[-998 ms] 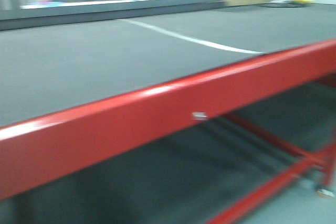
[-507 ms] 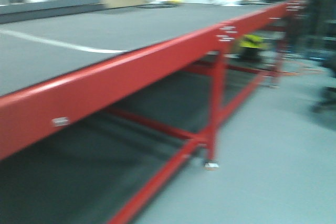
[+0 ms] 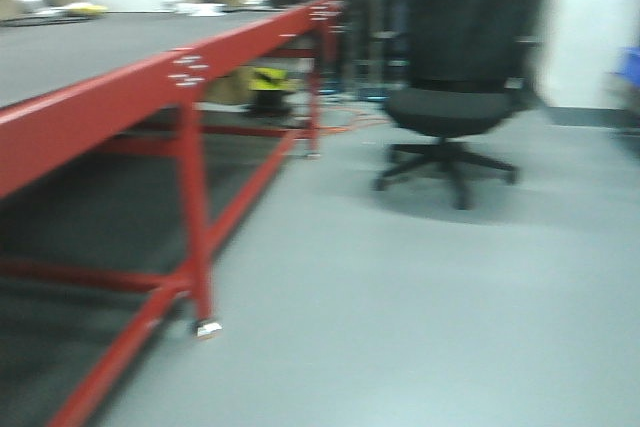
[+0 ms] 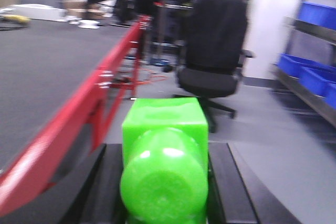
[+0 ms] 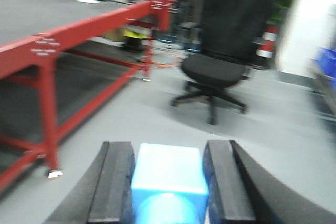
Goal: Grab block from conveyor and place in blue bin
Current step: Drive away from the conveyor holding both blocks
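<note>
Faces, out front, the conveyor (image 3: 60, 57) along the left and an office chair (image 3: 455, 107) ahead, grips at the left wrist a green block (image 4: 164, 124) in the closed left hand (image 4: 165, 153), blue bins (image 4: 310, 74) shelved ahead to its right, and clamps at the right wrist a blue block (image 5: 168, 174) in the right hand (image 5: 167, 156).

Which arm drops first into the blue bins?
Probably right: blue plastic bins lie to the robot's right. Left gripper holds a bright green block, right gripper a pale blue cube.
</note>
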Robot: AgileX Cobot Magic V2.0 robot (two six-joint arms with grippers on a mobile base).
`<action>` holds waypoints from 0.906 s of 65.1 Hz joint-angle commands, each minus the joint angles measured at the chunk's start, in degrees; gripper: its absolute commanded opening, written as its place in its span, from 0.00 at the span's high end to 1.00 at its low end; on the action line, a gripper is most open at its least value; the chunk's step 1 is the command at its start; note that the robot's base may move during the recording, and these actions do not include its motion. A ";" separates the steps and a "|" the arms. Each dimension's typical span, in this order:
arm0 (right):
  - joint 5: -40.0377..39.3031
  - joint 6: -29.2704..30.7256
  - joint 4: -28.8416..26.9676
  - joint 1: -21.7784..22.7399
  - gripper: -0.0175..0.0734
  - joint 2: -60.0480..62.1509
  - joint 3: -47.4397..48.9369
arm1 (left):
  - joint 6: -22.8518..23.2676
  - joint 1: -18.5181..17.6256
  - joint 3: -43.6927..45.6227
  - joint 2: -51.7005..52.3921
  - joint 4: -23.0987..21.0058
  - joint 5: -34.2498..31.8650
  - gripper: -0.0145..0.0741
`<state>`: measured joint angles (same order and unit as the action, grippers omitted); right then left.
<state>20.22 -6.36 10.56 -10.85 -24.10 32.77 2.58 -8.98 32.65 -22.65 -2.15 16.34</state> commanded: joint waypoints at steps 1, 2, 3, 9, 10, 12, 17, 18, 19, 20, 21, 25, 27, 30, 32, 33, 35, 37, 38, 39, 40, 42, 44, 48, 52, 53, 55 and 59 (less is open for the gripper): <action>-1.39 0.38 0.50 -0.05 0.98 0.16 -0.15 | -0.24 -0.37 -0.12 0.30 0.11 -1.07 0.96; -1.39 0.38 0.50 -0.05 0.98 0.16 -0.15 | -0.24 -0.37 -0.12 0.30 0.11 -1.07 0.96; -1.39 0.38 0.50 -0.05 0.98 0.16 -0.15 | -0.24 -0.37 -0.12 0.30 0.11 -1.07 0.96; -1.39 0.38 0.50 -0.05 0.98 0.16 -0.15 | -0.24 -0.37 -0.12 0.30 0.11 -1.07 0.96; -1.39 0.38 0.50 -0.05 0.98 0.16 -0.15 | -0.24 -0.37 -0.12 0.30 0.11 -1.07 0.96; -1.39 0.38 0.50 -0.05 0.98 0.16 -0.15 | -0.24 -0.37 -0.12 0.30 0.11 -1.07 0.96; -1.39 0.38 0.50 -0.05 0.98 0.16 -0.15 | -0.24 -0.37 -0.12 0.30 0.11 -1.07 0.96; -1.39 0.38 0.50 -0.05 0.98 0.16 -0.15 | -0.24 -0.37 -0.12 0.30 0.11 -1.07 0.96; -1.39 0.38 0.50 -0.05 0.98 0.16 -0.15 | -0.24 -0.37 -0.12 0.30 0.11 -1.07 0.96; -1.39 0.38 0.50 -0.05 0.98 0.16 -0.15 | -0.24 -0.37 -0.12 0.30 0.11 -1.07 0.96; -1.39 0.38 0.50 -0.05 0.98 0.16 -0.15 | -0.24 -0.37 -0.12 0.30 0.11 -1.07 0.96; -1.39 0.38 0.50 -0.05 0.98 0.16 -0.15 | -0.24 -0.37 -0.12 0.30 0.11 -1.07 0.96; -1.39 0.38 0.50 -0.05 0.98 0.16 -0.15 | -0.24 -0.37 -0.12 0.30 0.11 -1.07 0.96; -1.39 0.38 0.50 -0.05 0.98 0.16 -0.15 | -0.24 -0.37 -0.12 0.30 0.11 -1.07 0.96; -1.39 0.38 0.50 -0.05 0.98 0.16 -0.15 | -0.24 -0.37 -0.12 0.30 0.11 -1.07 0.96; -1.39 0.38 0.50 -0.05 0.98 0.16 -0.15 | -0.24 -0.37 -0.12 0.30 0.11 -1.07 0.96; -1.39 0.38 0.50 -0.05 0.98 0.16 -0.15 | -0.24 -0.37 -0.12 0.30 0.11 -1.07 0.96; -1.39 0.38 0.50 -0.05 0.98 0.16 -0.15 | -0.24 -0.37 -0.12 0.30 0.11 -1.07 0.96; -1.39 0.38 0.50 -0.05 0.98 0.16 -0.15 | -0.24 -0.37 -0.12 0.30 0.11 -1.07 0.96; -1.39 0.38 0.50 -0.05 0.98 0.16 -0.15 | -0.24 -0.37 -0.12 0.30 0.11 -1.07 0.96; -1.39 0.38 0.50 -0.05 0.98 0.16 -0.15 | -0.24 -0.37 -0.12 0.30 0.11 -1.07 0.96; -1.39 0.38 0.50 -0.05 0.98 0.16 -0.15 | -0.24 -0.37 -0.12 0.30 0.11 -1.07 0.96; -1.39 0.38 0.50 -0.05 0.98 0.16 -0.15 | -0.24 -0.37 -0.12 0.30 0.11 -1.07 0.96; -1.39 0.38 0.50 -0.05 0.98 0.16 -0.15 | -0.24 -0.37 -0.12 0.30 0.11 -1.07 0.96; -1.39 0.38 0.50 -0.05 0.98 0.16 -0.15 | -0.24 -0.37 -0.12 0.30 0.11 -1.07 0.96; -1.39 0.38 0.50 -0.05 0.98 0.16 -0.15 | -0.24 -0.37 -0.12 0.30 0.11 -1.07 0.96; -1.39 0.38 0.50 -0.05 0.98 0.16 -0.15 | -0.24 -0.37 -0.12 0.30 0.11 -1.07 0.96; -1.39 0.38 0.50 -0.05 0.98 0.16 -0.15 | -0.24 -0.37 -0.12 0.30 0.11 -1.07 0.96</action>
<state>20.22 -6.22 10.56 -10.85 -24.10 32.77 2.58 -8.98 32.65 -22.65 -2.15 16.34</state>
